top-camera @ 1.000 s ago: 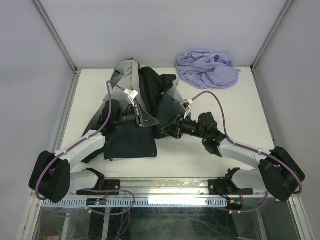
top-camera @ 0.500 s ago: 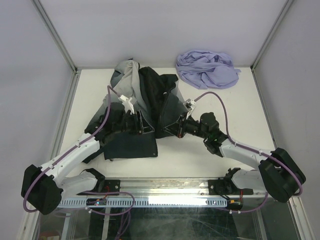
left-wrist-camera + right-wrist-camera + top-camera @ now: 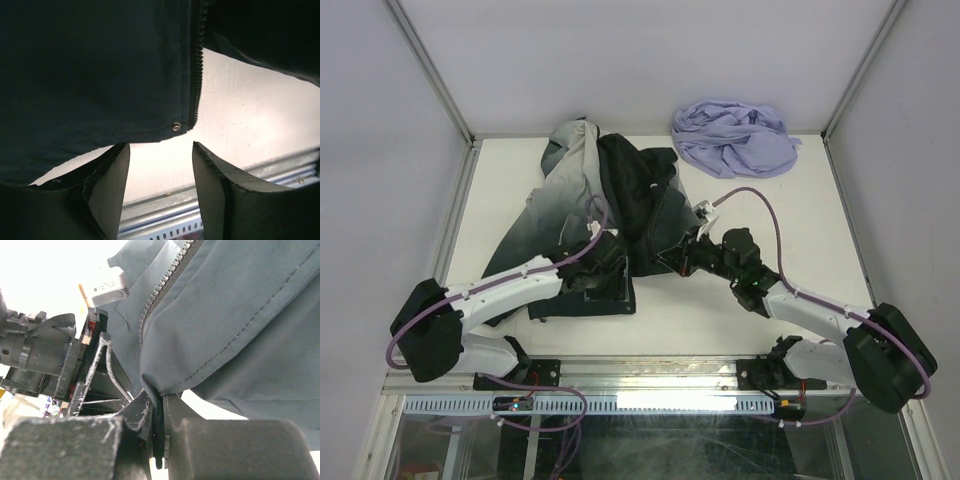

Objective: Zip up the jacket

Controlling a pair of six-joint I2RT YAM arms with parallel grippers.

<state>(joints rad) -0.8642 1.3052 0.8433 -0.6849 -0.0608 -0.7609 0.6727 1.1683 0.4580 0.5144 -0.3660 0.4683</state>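
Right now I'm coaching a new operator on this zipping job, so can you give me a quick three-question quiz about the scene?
1. True or false: the right gripper is shut on an edge of the jacket.
2. The left gripper is: A) open, holding nothing; B) shut on a sleeve; C) shut on nothing.
3. Short answer: are the zipper teeth in the left wrist view joined to the other side yet?
Key: 1 true; 2 A; 3 no, that row of teeth runs bare along one front edge.
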